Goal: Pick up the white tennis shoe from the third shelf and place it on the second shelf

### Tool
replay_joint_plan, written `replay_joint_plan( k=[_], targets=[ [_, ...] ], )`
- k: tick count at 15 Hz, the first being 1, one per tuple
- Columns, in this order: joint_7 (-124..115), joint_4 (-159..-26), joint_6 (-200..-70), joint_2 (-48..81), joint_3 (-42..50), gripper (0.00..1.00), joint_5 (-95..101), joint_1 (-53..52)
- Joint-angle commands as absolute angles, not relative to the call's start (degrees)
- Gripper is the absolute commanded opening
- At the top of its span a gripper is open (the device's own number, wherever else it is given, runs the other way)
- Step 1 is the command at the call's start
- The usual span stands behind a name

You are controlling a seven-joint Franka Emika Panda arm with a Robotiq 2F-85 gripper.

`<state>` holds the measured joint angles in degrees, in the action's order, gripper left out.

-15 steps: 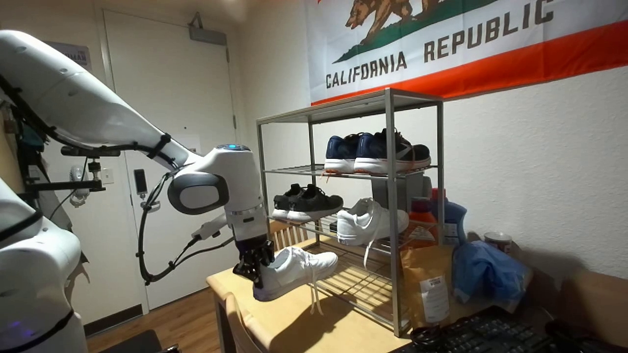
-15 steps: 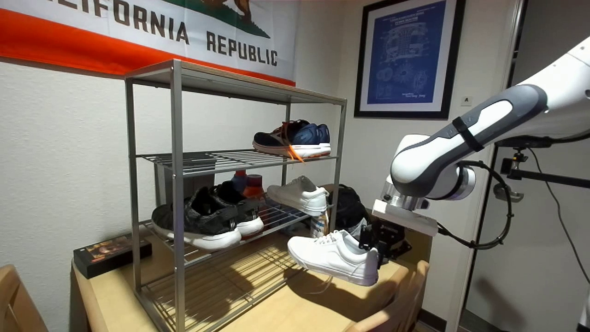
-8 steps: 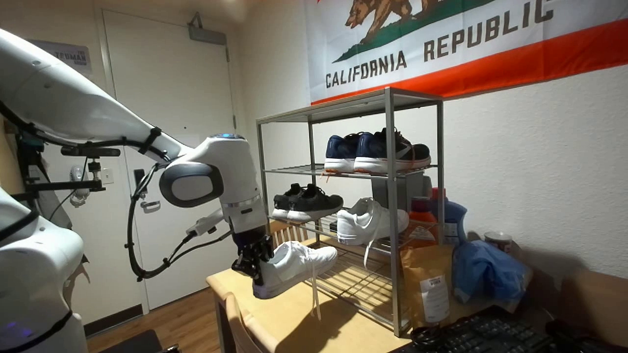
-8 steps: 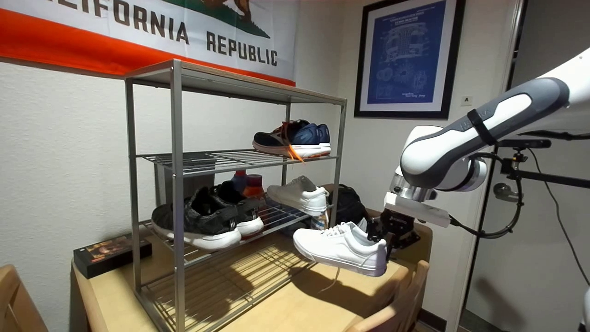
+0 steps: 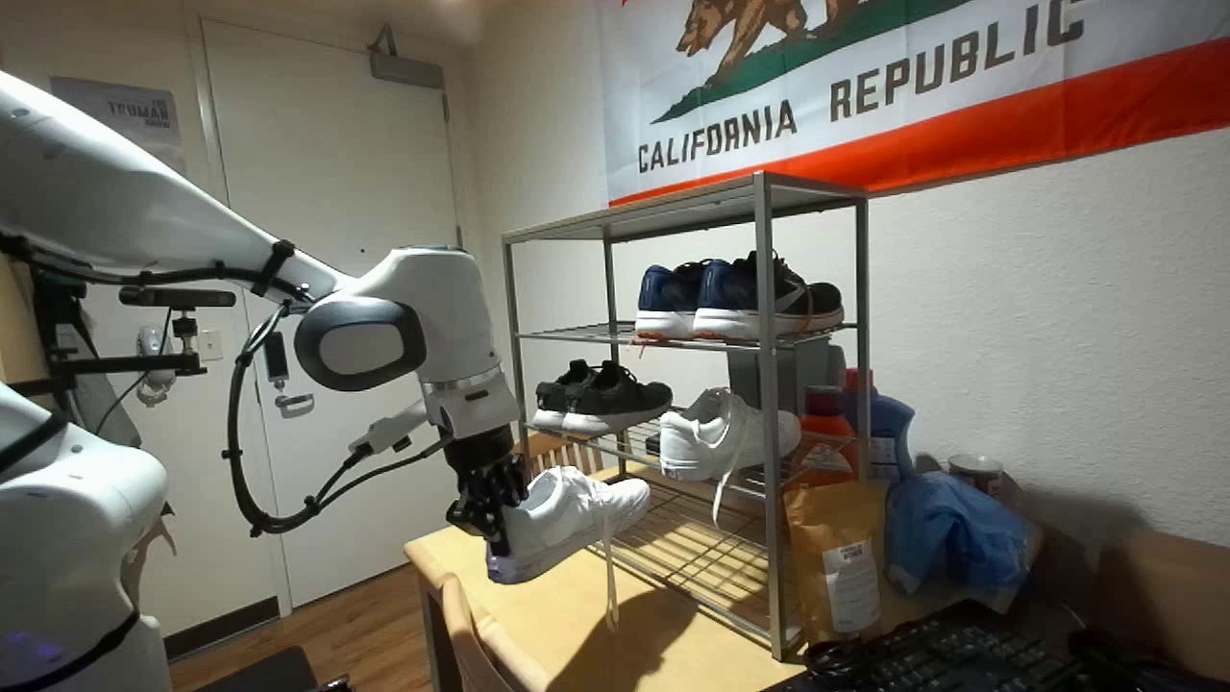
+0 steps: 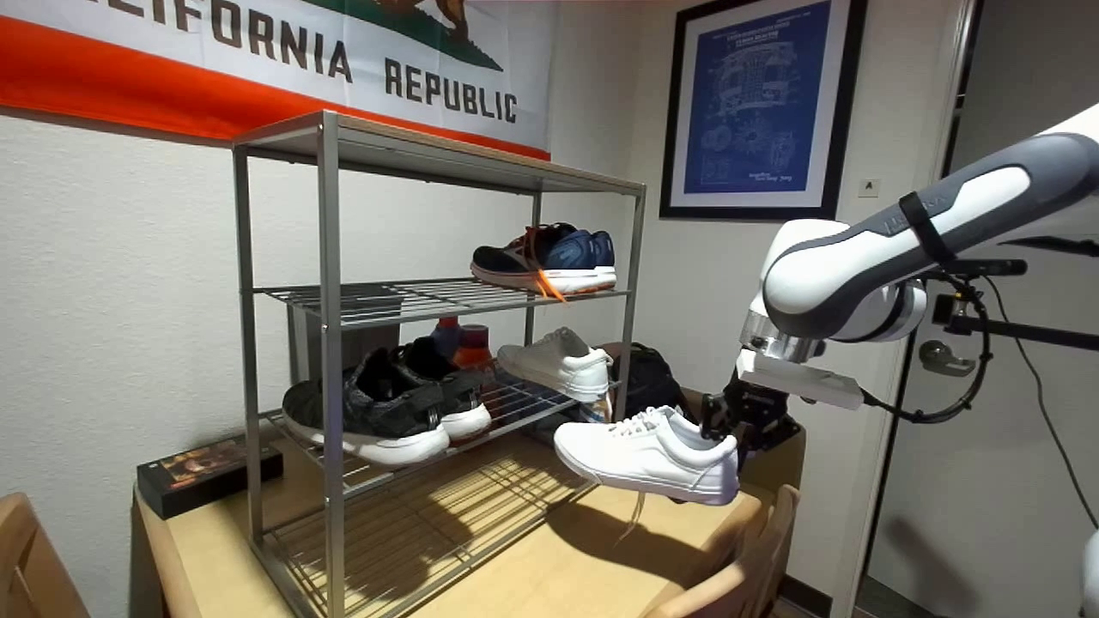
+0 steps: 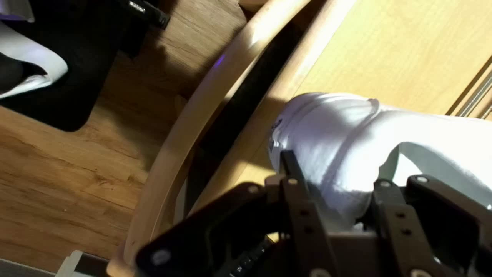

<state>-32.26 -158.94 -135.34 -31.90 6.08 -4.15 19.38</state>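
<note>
So, the tabletop (image 6: 584,554) stretches out, and the metal rack (image 6: 330,215) stands on it, set back from the robot-side edge where a chair back (image 6: 730,575) curves. Next come the third shelf (image 5: 711,553), close above the tabletop, and the second shelf (image 6: 524,412) one level higher, carrying black shoes (image 6: 378,403) and another white shoe (image 6: 562,365). The white tennis shoe (image 6: 640,455) hangs in the air between rack and robot-side edge, toe toward the rack. Compared with a second ago, it is farther from the rack and slightly higher, so leaving the third shelf looks done, while raising it and setting it down remain. The pincer (image 7: 335,172) is pinching the heel (one finger seemingly inside the opening, the other outside). Smallest of all, a loose lace (image 5: 609,577) dangles below; it could catch on the second shelf on the way in.
</note>
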Motion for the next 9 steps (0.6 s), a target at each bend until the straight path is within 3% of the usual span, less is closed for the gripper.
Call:
replay_joint_plan(
  k=[1,9],
  targets=[
    [-27.76,-158.85,-132.9,-36.67,6.78,0.03,-4.19,20.35],
    [-19.95,-158.86,-133.17,-41.22,10.25,0.03,-7.22,19.67]
  ],
)
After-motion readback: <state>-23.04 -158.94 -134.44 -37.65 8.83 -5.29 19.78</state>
